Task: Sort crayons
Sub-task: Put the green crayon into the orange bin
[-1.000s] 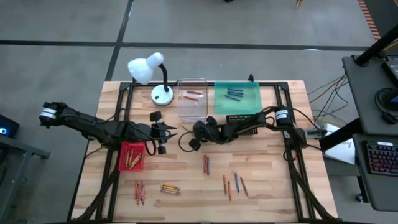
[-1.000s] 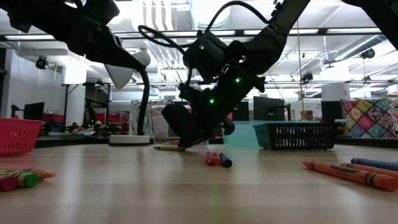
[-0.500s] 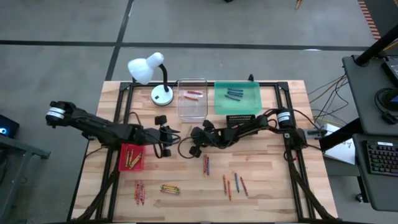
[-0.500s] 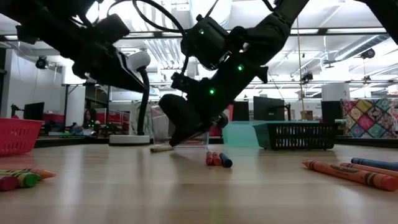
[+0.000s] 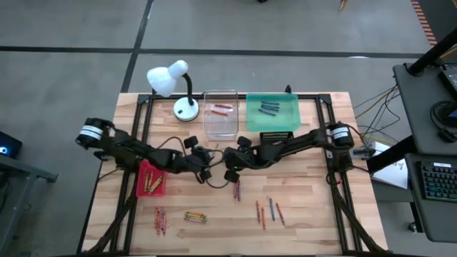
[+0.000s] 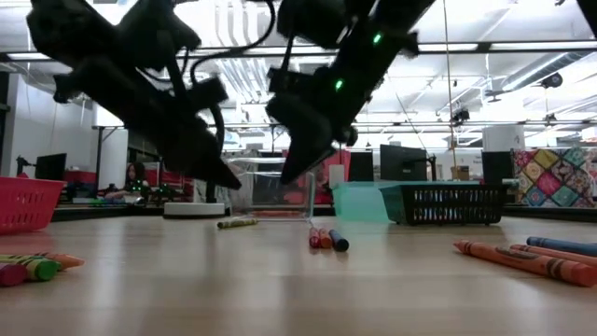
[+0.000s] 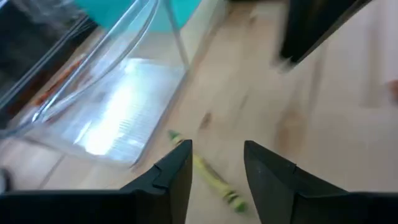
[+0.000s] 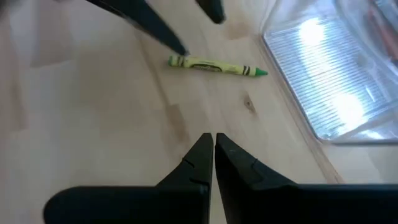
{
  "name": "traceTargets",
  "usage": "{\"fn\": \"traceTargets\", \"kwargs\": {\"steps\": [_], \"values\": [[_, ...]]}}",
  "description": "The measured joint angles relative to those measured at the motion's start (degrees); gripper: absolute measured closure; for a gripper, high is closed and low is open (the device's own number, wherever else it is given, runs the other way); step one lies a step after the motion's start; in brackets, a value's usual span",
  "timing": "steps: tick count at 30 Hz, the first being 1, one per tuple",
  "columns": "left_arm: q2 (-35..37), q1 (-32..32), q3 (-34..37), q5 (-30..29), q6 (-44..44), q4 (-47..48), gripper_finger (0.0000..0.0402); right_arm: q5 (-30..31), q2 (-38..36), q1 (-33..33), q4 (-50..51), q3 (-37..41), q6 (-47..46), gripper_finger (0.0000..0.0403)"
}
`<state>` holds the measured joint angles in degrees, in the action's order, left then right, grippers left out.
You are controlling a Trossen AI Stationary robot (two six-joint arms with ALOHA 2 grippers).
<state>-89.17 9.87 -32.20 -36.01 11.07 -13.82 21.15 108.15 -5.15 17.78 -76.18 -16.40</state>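
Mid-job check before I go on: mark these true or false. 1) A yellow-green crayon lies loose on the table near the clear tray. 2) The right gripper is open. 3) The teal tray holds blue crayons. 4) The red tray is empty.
1) True: the yellow-green crayon lies on the wood beside the clear tray.
2) False: the right gripper is shut and holds nothing.
3) True: blue crayons lie in the teal tray.
4) False: the red tray holds crayons.

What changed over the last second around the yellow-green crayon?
The right claw lifted off the yellow-green crayon, shut and empty, leaving it flat on the table. The left claw swung in from the red tray side and now hangs open over it. Other crayons and trays stayed put.
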Motion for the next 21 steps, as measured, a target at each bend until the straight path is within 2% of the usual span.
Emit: {"fn": "traceTargets", "kwargs": {"steps": [8, 14, 17, 21], "values": [[-8.39, -1.30, -0.33, -0.96, 4.35, -4.64, 0.0249, 7.77, -3.44, -3.56, 3.12, 0.71, -0.10, 0.0394], [-13.01, -2.01, -0.82, -2.02, 7.85, -6.02, 0.0249, 8.48, -3.75, -4.47, 3.33, 0.88, -0.09, 0.0394], [-14.18, -2.01, -0.86, -2.11, 8.11, -6.64, 0.0258, 8.50, -3.75, -4.56, 3.32, 1.04, -0.39, 0.0394], [-14.42, -2.01, -0.89, -1.56, 7.97, -6.58, 0.0293, 8.51, -3.75, -4.86, 3.51, 1.12, -0.49, 0.0394]]}}
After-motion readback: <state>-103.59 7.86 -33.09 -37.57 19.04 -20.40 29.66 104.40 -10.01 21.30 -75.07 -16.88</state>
